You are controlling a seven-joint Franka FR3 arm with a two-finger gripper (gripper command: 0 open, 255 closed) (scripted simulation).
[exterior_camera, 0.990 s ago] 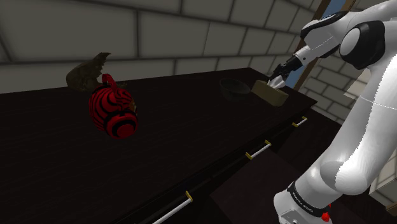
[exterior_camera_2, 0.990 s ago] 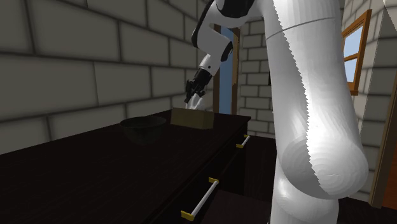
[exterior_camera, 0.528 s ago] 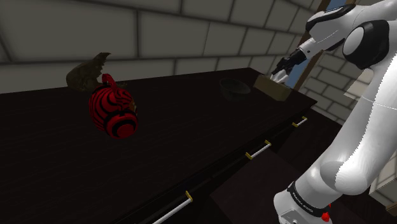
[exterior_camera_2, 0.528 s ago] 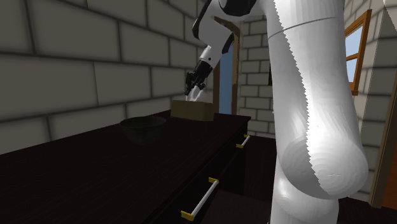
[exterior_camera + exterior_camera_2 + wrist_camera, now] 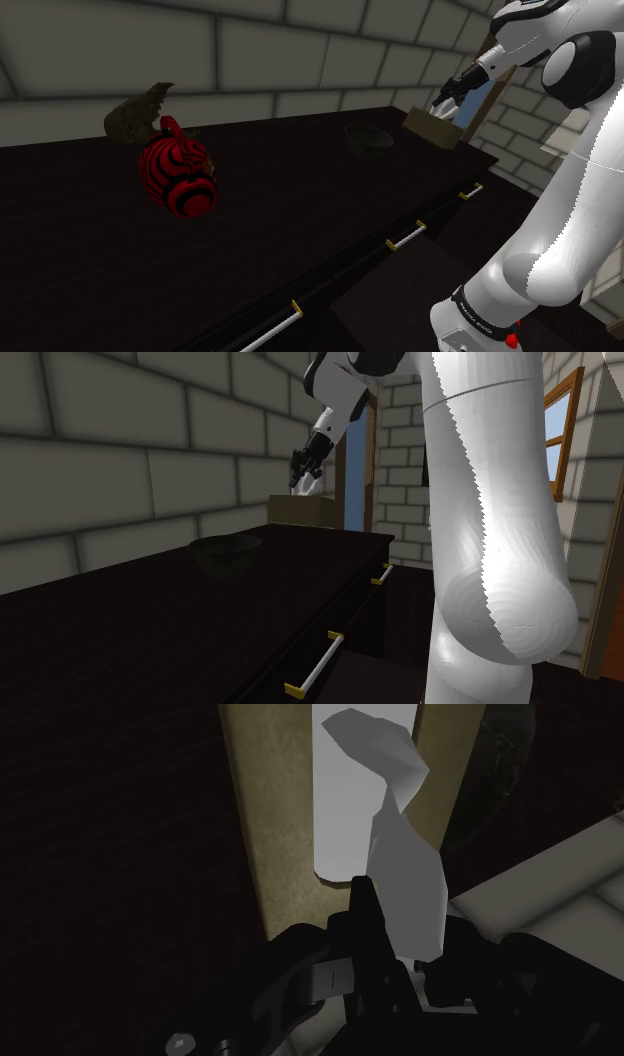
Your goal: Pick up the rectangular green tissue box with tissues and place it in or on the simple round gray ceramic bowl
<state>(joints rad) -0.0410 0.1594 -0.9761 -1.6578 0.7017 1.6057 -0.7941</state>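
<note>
The tissue box [image 5: 432,127] is olive-green and rectangular, with a white tissue [image 5: 400,854] standing out of its top slot. It hangs tilted just above the dark dresser top [image 5: 300,190], near the far corner. My gripper [image 5: 447,100] is shut on the tissue and carries the box [image 5: 300,510] from above. In the wrist view one black finger [image 5: 365,919] presses against the tissue over the box [image 5: 270,814]. The dark round bowl [image 5: 368,137] stands on the dresser beside the box, toward the shoulder view's left. The bowl [image 5: 226,555] also sits left of and below my gripper [image 5: 304,474].
A red and black striped vase [image 5: 178,177] and a brown lumpy object [image 5: 135,115] stand at the shoulder view's left. The dresser front has drawers with metal handles [image 5: 406,236]. A brick wall [image 5: 120,462] runs behind the dresser, and a doorway [image 5: 355,482] opens past its end.
My gripper has risen nearly straight up with the tissue box hanging from it. The box has left the dresser top. The bowl has not moved.
</note>
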